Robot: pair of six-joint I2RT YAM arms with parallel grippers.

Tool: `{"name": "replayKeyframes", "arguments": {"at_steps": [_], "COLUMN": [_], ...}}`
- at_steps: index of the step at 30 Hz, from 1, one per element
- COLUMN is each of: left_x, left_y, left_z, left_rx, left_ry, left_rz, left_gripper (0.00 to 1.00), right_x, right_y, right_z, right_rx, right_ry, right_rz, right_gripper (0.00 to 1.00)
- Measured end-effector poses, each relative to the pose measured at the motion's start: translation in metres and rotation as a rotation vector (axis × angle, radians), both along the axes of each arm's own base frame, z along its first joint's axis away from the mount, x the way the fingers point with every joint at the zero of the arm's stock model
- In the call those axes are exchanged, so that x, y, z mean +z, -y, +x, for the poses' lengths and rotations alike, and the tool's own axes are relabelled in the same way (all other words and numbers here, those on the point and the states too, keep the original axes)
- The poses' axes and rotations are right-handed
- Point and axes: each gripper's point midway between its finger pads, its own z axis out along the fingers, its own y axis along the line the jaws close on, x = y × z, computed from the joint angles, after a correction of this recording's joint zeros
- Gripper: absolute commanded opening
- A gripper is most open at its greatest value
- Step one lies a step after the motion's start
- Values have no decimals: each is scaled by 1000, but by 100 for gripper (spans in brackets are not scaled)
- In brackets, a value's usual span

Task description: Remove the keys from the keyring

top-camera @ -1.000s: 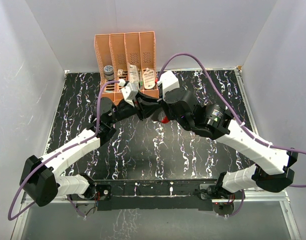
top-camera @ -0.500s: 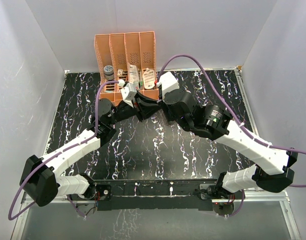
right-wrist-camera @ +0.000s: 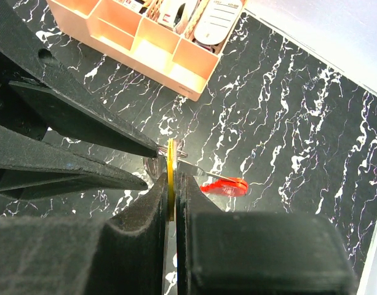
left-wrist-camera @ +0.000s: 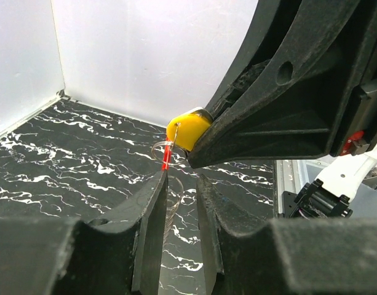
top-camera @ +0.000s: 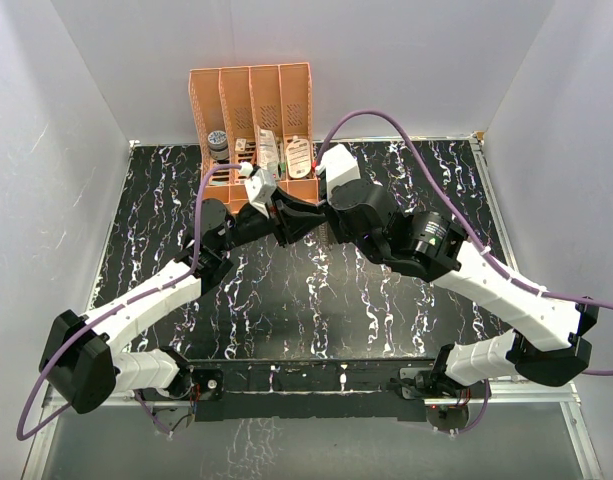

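**Fig.** Both arms at mid-reach: top view w/ two wrist insets.

- **Arms:** Nearest are the two bases, side by side at the near edge. The left arm (top-camera: 136,305) slants up and inward from its base. The right arm (top-camera: 506,290) does likewise from the opposite side. The forearms converge above the marbled counter (top-camera: 156,200), so the hands meet approx. tip to tip.
- **Left hand** (left-wrist-camera: 182,181)**:** Fingers point toward the right hand, tips part-way apart w/ a narrow gap. The keyring (right-wrist-camera: 151,161), a thin wire loop, sits btwn and just ahead of those tips. It is only straddled, not clamped.
- **Right hand** (right-wrist-camera: 171,176)**:** Fingers clenched on the yellow key (left-wrist-camera: 187,132), held edge-on btwn the pads. The key sits just above and beyond the left fingertips.
- **Red tag** (right-wrist-camera: 224,185)**:** Hangs beside the right hand's tips. In the left wrist view it appears edge-on, close against one left fingertip; contact cannot be told.
- **Beyond both hands:** An orange rack (top-camera: 251,95) stands at the counter's far edge, w/ small items in its compartments.
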Motion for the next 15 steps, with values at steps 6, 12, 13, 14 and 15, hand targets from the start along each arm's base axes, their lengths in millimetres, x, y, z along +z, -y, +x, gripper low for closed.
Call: {"name": "replayKeyframes", "arguments": {"at_steps": [6,12,13,14,15], "left_x": [-1,2,3,4,5], "left_y": [-1,-1,-1,-1,-1], "left_z": [-1,-3,-3,-3,-4], "left_rx": [-1,-7,-8,-10,-12], "left_ry": [-4,-5,-2,0,1], "left_rz": [0,-15,-18,-22,-23], "left_gripper": [23,25,25,25,25], "right_x": [1,0,0,0,0], "right_y": [0,0,0,0,-1], "right_z": [1,1,1,0,1], "right_rx": [-3,-2,-2,-2,-1], "right_ry": [4,3,3,3,3], "right_rz": [3,2,3,3,4], "right_gripper": [0,0,0,0,0]}}
